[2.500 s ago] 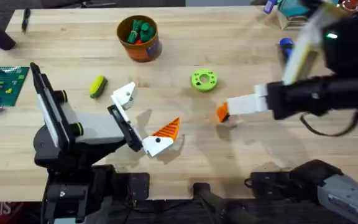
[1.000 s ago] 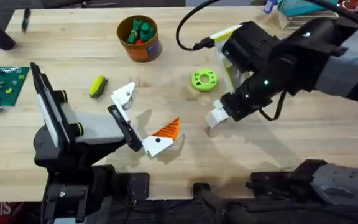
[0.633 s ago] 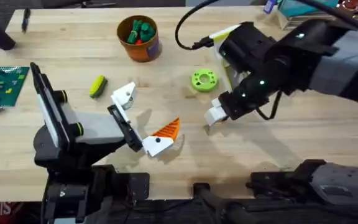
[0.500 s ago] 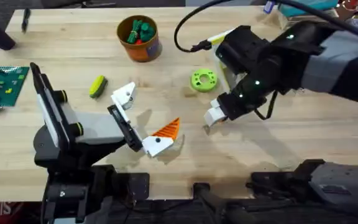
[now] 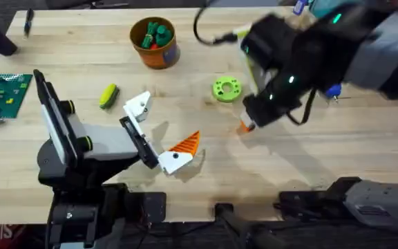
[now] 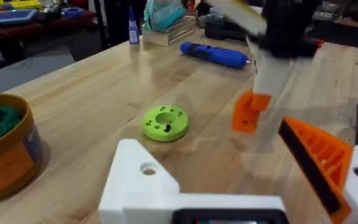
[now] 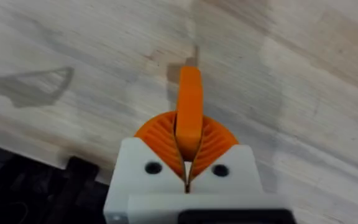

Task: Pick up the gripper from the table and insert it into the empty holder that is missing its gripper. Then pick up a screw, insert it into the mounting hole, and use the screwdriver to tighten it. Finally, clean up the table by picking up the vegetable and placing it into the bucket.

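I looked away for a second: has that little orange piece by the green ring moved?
Yes. The orange gripper, pinched in the right gripper, now hangs off the table, just above where it lay before.

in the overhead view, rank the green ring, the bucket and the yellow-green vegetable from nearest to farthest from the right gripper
The right gripper, shut on the orange gripper, sits right of centre on the table.
1. Green ring: just beyond it, slightly to the left.
2. Bucket: far edge, left of centre.
3. Vegetable: farthest, on the left side near the left arm.

wooden table (image 5: pixel 81 41) bearing bucket (image 5: pixel 154 43), vegetable (image 5: pixel 108 96), screwdriver (image 6: pixel 215 55).
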